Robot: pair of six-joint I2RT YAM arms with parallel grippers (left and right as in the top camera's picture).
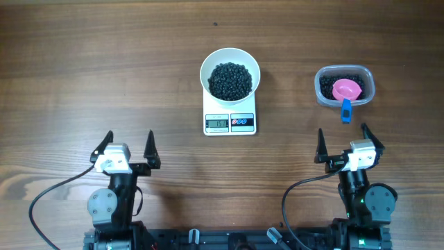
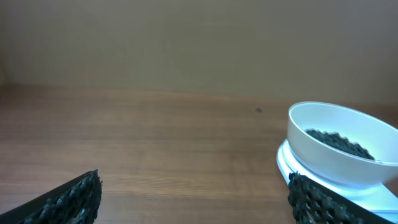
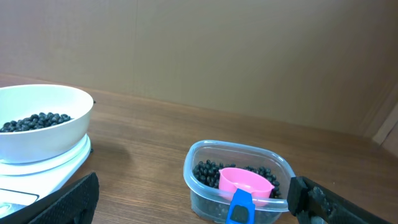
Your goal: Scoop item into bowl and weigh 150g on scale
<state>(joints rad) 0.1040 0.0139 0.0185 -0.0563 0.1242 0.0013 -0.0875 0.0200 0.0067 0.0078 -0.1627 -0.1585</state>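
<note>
A white bowl (image 1: 229, 72) holding a heap of small black beads (image 1: 230, 80) stands on the white scale (image 1: 229, 122) at the table's middle, display lit. More black beads (image 1: 328, 86) fill a clear plastic tub (image 1: 345, 86) to the right, with a pink scoop (image 1: 347, 89) on a blue handle (image 1: 345, 110) resting in it. My left gripper (image 1: 125, 146) is open near the front left, nothing between its fingers. My right gripper (image 1: 345, 143) is open near the front right, just short of the tub. In the right wrist view the tub (image 3: 239, 180) sits between the fingertips, farther back.
Bare wooden tabletop (image 1: 104, 69) spreads around the scale and tub. Black cables (image 1: 48, 194) trail from both grippers back toward the front edge.
</note>
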